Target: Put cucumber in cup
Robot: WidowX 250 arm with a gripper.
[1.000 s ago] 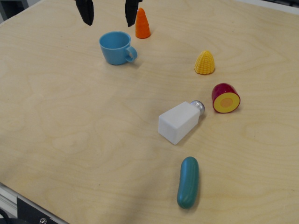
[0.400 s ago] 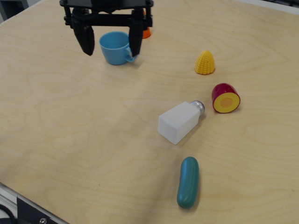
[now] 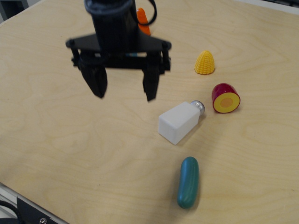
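Overhead, the hand (image 3: 124, 88) hangs wide open, gripping nothing, its body hiding nearly all of the cup and part of the orange carrot (image 3: 142, 18) behind it. Below and right of it, past the white shaker (image 3: 179, 122), the cucumber (image 3: 188, 182) lies on the bench (image 3: 56, 135).

place: robot lab | evidence: plywood tabletop (image 3: 56, 140), plastic toy foods, metal frame edge (image 3: 14, 203)

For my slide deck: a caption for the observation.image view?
Open gripper above the table, cucumber lying untouched beside a white shaker.
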